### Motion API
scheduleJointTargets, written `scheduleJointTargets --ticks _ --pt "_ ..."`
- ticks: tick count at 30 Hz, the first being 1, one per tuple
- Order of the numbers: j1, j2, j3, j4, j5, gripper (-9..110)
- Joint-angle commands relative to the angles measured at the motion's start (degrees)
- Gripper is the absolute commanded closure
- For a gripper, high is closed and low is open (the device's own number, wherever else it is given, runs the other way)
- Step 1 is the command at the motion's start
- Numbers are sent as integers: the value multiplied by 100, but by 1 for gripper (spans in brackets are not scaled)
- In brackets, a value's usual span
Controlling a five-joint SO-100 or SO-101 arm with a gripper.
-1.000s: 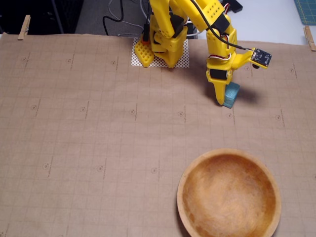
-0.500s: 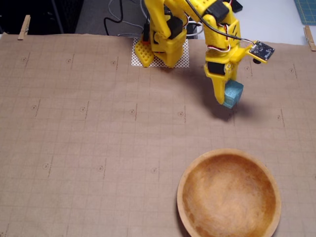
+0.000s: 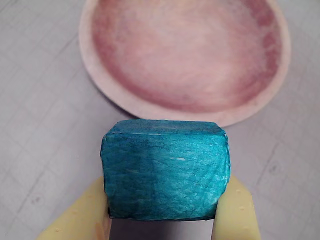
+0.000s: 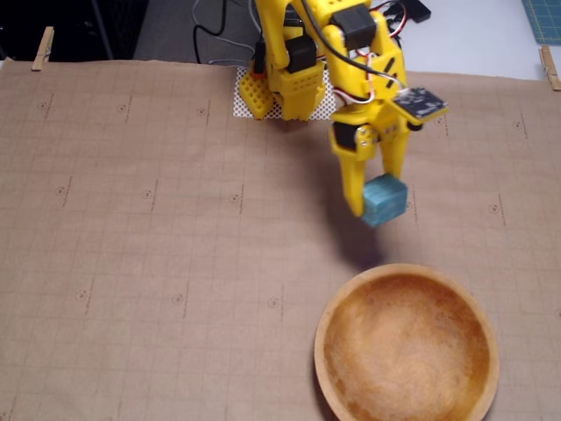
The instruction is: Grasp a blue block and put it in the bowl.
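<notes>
Now your hand [image 4: 375,203] is clamped on the blue block [image 4: 384,199], one yellow finger [image 3: 82,217] pressed to each side of it in the wrist view, and the block hangs clear of the bench [image 4: 158,263] with its shadow below. Just ahead of the hand sits the bowl [image 4: 406,345], its near rim [image 3: 150,107] a short way past the block and nothing lying between them. Brown gridded paper stretches open to the hand's left in the fixed view. Behind the hand stands the arm's base [image 4: 294,83], with cables [image 4: 210,26] trailing beyond the paper's edge.
</notes>
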State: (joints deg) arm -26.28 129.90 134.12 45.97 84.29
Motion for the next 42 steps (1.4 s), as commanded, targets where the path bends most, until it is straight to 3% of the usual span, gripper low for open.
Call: scheduleJointTargets --ticks 1,8,21,42 --pt "422 246 -545 -378 -114 100" --pt "993 132 -958 -1160 -105 100" --pt "984 -1187 -1046 -3234 -97 100" --pt "-97 -3981 -1635 -5054 -97 100"
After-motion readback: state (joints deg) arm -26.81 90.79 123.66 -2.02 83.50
